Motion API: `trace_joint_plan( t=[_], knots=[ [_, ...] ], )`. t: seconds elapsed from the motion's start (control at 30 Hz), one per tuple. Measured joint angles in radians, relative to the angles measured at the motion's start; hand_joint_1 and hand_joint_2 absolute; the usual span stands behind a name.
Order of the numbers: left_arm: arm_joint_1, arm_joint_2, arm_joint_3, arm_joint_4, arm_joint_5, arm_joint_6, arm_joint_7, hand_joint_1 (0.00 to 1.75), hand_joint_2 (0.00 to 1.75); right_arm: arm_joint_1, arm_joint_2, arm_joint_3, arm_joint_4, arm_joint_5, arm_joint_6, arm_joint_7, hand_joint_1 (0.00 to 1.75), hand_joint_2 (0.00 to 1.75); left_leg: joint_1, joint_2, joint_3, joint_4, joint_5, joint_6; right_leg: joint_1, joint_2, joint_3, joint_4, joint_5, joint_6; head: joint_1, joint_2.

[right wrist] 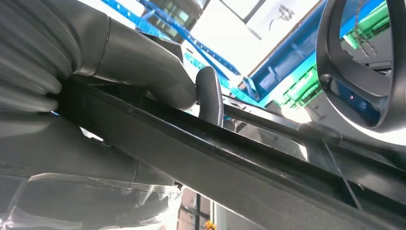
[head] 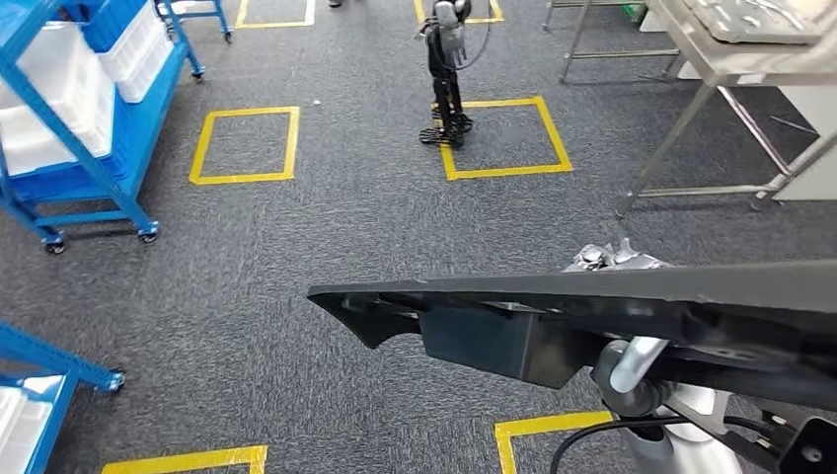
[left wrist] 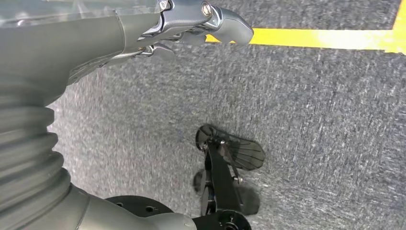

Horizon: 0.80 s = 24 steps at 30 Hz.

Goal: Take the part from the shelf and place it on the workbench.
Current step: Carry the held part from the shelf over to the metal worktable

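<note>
**Part held in right hand, above carpet**

Long black part (head: 592,311) carried flat, clamped by the right hand (right wrist: 158,86): thumb (right wrist: 209,96) hooked over its upper edge, grey fingers (right wrist: 95,167) pressed beneath. Stretches out well to either side of the grip, one tapered end pointing away from the right fingers toward the blue shelf (head: 89,118). Right arm (head: 632,365) visible under the part in the head view.

Left hand (left wrist: 191,24) hanging over grey carpet (left wrist: 311,120), just beside a yellow tape line (left wrist: 325,37); fingers open, apparently holding nothing, though the wrist view cuts off most of them.

Steel surface (head: 730,59) well apart from the right fingers, far ahead and to their right, with a grey tray (head: 755,20) on it. Yellow floor squares (head: 247,145) between shelf and surface.
</note>
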Motion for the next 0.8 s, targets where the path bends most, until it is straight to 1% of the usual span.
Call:
trace_joint_plan(
  t=[0.03, 0.07, 0.1, 0.13, 0.17, 0.2, 0.23, 0.27, 0.3, 0.33, 0.37, 0.4, 0.43, 0.47, 0.5, 0.53, 0.57, 0.6, 0.63, 0.67, 0.7, 0.73, 0.77, 0.8],
  knots=[
    [0.001, 0.000, 0.001, 0.000, 0.000, 0.000, -0.001, 0.00, 1.75, -0.003, 0.004, 0.009, 0.003, 0.004, -0.004, 0.000, 1.75, 1.75, -0.001, 0.013, -0.001, 0.000, 0.000, 0.000, -0.003, -0.005, -0.028, 0.060, -0.023, 0.003, 0.000, 0.000],
    [0.001, -0.001, 0.001, 0.000, 0.000, 0.000, -0.002, 0.00, 1.75, -0.004, 0.009, 0.019, 0.006, 0.008, -0.006, 0.000, 1.75, 1.75, -0.002, 0.026, -0.001, 0.001, -0.001, 0.000, -0.005, -0.008, -0.041, 0.092, -0.028, 0.006, 0.000, 0.000],
    [0.000, -0.002, 0.002, 0.000, 0.000, 0.000, -0.004, 0.00, 1.75, -0.006, 0.013, 0.027, 0.009, 0.011, -0.008, 0.000, 1.75, 1.75, -0.002, 0.038, -0.002, 0.002, -0.002, -0.001, -0.007, -0.011, -0.037, 0.089, -0.017, 0.008, 0.000, 0.000],
    [-0.002, -0.004, 0.003, 0.000, 0.000, -0.001, -0.006, 0.00, 1.75, -0.008, 0.016, 0.035, 0.012, 0.013, -0.009, 0.000, 1.75, 1.75, -0.001, 0.049, -0.002, 0.004, -0.004, -0.003, -0.009, -0.018, -0.010, 0.041, 0.011, 0.009, 0.000, 0.000],
    [-0.003, -0.005, 0.004, 0.000, 0.001, -0.002, -0.008, 0.00, 1.75, -0.010, 0.019, 0.041, 0.013, 0.013, -0.010, 0.000, 1.75, 1.75, -0.001, 0.059, -0.001, 0.006, -0.007, -0.006, -0.009, -0.036, 0.031, -0.033, 0.042, 0.008, 0.000, 0.000],
    [-0.004, -0.006, 0.005, 0.000, 0.001, -0.004, -0.010, 0.00, 1.75, -0.013, 0.021, 0.046, 0.014, 0.013, -0.012, -0.001, 1.75, 1.75, -0.003, 0.068, 0.000, 0.009, -0.011, -0.010, -0.006, -0.058, 0.067, -0.099, 0.064, 0.005, 0.000, 0.000],
    [-0.004, -0.007, 0.006, 0.000, 0.001, -0.006, -0.013, 0.00, 1.75, -0.016, 0.022, 0.050, 0.014, 0.013, -0.014, -0.001, 1.75, 1.75, -0.005, 0.077, 0.001, 0.013, -0.015, -0.015, -0.002, -0.075, 0.095, -0.153, 0.078, 0.000, 0.000, 0.000],
    [-0.004, -0.008, 0.006, 0.000, 0.001, -0.008, -0.015, 0.00, 1.75, -0.019, 0.024, 0.053, 0.014, 0.012, -0.017, -0.001, 1.75, 1.75, -0.007, 0.086, 0.002, 0.015, -0.018, -0.021, 0.001, -0.084, 0.107, -0.179, 0.081, -0.005, -0.001, 0.000],
    [-0.005, -0.008, 0.007, 0.000, 0.001, -0.009, -0.016, 0.00, 1.75, -0.021, 0.025, 0.056, 0.014, 0.010, -0.019, -0.001, 1.75, 1.75, -0.008, 0.095, 0.003, 0.015, -0.020, -0.026, 0.005, -0.081, 0.107, -0.182, 0.079, -0.010, -0.001, 0.000],
    [-0.006, -0.008, 0.007, 0.000, 0.000, -0.009, -0.017, 0.00, 1.75, -0.023, 0.026, 0.057, 0.014, 0.008, -0.021, -0.001, 1.75, 1.75, -0.008, 0.104, 0.006, 0.015, -0.022, -0.032, 0.006, -0.070, 0.105, -0.185, 0.081, -0.015, -0.001, 0.000],
    [-0.008, -0.008, 0.007, 0.000, 0.000, -0.009, -0.017, 0.00, 1.75, -0.024, 0.026, 0.059, 0.014, 0.007, -0.022, -0.001, 1.75, 1.75, -0.006, 0.107, 0.008, 0.016, -0.026, -0.038, 0.004, -0.058, 0.106, -0.187, 0.083, -0.021, -0.001, 0.000],
    [-0.010, -0.008, 0.008, 0.000, -0.002, -0.009, -0.016, 0.00, 1.75, -0.026, 0.027, 0.061, 0.013, 0.005, -0.023, -0.001, 1.75, 1.75, -0.003, 0.096, 0.006, 0.028, -0.037, -0.044, 0.002, -0.048, 0.107, -0.191, 0.085, -0.027, -0.001, 0.000],
    [-0.011, -0.008, 0.008, 0.000, -0.003, -0.008, -0.014, 0.00, 1.75, -0.028, 0.028, 0.064, 0.013, 0.003, -0.024, -0.001, 1.75, 1.75, -0.001, 0.076, -0.006, 0.059, -0.059, -0.048, -0.001, -0.038, 0.109, -0.194, 0.088, -0.033, -0.001, 0.000],
    [-0.012, -0.008, 0.009, 0.000, -0.004, -0.007, -0.012, 0.00, 1.75, -0.029, 0.030, 0.068, 0.012, 0.002, -0.025, -0.001, 1.75, 1.75, 0.002, 0.049, -0.029, 0.113, -0.091, -0.052, -0.003, -0.027, 0.110, -0.196, 0.089, -0.037, -0.002, 0.000],
    [-0.011, -0.009, 0.011, 0.000, -0.005, -0.005, -0.010, 0.00, 1.75, -0.030, 0.031, 0.072, 0.012, 0.000, -0.026, -0.001, 1.75, 1.75, 0.003, 0.026, -0.061, 0.184, -0.126, -0.054, -0.002, -0.016, 0.110, -0.196, 0.090, -0.040, -0.002, 0.000],
    [-0.009, -0.009, 0.013, 0.000, -0.005, -0.003, -0.007, 0.00, 1.75, -0.029, 0.033, 0.076, 0.012, -0.002, -0.026, -0.001, 1.75, 1.75, 0.003, 0.014, -0.095, 0.256, -0.155, -0.055, -0.001, -0.004, 0.110, -0.196, 0.090, -0.042, -0.003, 0.000],
    [-0.008, -0.009, 0.017, 0.000, -0.004, -0.001, -0.006, 0.00, 1.75, -0.027, 0.033, 0.079, 0.012, -0.004, -0.027, -0.001, 1.75, 1.75, 0.003, 0.009, -0.120, 0.306, -0.167, -0.056, 0.000, 0.010, 0.110, -0.196, 0.090, -0.042, -0.003, 0.000],
    [-0.007, -0.009, 0.020, 0.000, -0.003, 0.000, -0.006, 0.00, 1.75, -0.025, 0.033, 0.081, 0.012, -0.007, -0.027, -0.001, 1.75, 1.75, 0.003, 0.007, -0.129, 0.318, -0.157, -0.055, 0.001, 0.023, 0.111, -0.195, 0.090, -0.042, -0.003, 0.000],
    [-0.007, -0.009, 0.022, 0.000, -0.001, 0.001, -0.006, 0.00, 1.75, -0.022, 0.034, 0.083, 0.013, -0.011, -0.026, -0.001, 1.75, 1.75, 0.003, 0.004, -0.119, 0.289, -0.129, -0.052, 0.001, 0.037, 0.112, -0.194, 0.090, -0.042, -0.003, 0.000],
    [-0.007, -0.009, 0.024, 0.000, 0.000, 0.001, -0.006, 0.00, 1.75, -0.020, 0.034, 0.083, 0.013, -0.013, -0.025, -0.001, 1.75, 1.75, 0.004, -0.003, -0.093, 0.226, -0.088, -0.049, 0.001, 0.050, 0.114, -0.194, 0.090, -0.041, -0.003, 0.000],
    [-0.008, -0.008, 0.026, 0.000, 0.001, 0.002, -0.006, 0.00, 1.75, -0.018, 0.034, 0.083, 0.013, -0.015, -0.022, -0.001, 1.75, 1.75, 0.005, -0.023, -0.062, 0.151, -0.051, -0.045, 0.001, 0.062, 0.115, -0.193, 0.090, -0.040, -0.003, 0.000],
    [-0.008, -0.008, 0.028, 0.000, 0.001, 0.002, -0.007, 0.00, 1.75, -0.017, 0.035, 0.083, 0.014, -0.017, -0.018, -0.001, 1.75, 1.75, 0.006, -0.046, -0.035, 0.086, -0.027, -0.043, 0.001, 0.074, 0.114, -0.191, 0.089, -0.036, -0.002, 0.000],
    [-0.008, -0.008, 0.030, 0.000, 0.002, 0.002, -0.007, 0.00, 1.75, -0.015, 0.036, 0.083, 0.015, -0.019, -0.014, -0.001, 1.75, 1.75, 0.006, -0.065, -0.018, 0.045, -0.014, -0.041, 0.000, 0.085, 0.110, -0.189, 0.091, -0.031, -0.003, 0.000],
    [-0.010, -0.007, 0.032, 0.000, 0.002, 0.002, -0.007, 0.00, 1.75, -0.012, 0.037, 0.083, 0.018, -0.021, -0.009, -0.001, 1.75, 1.75, 0.006, -0.077, -0.012, 0.027, -0.013, -0.038, -0.002, 0.096, 0.106, -0.189, 0.093, -0.024, -0.002, 0.000]
  ],
)
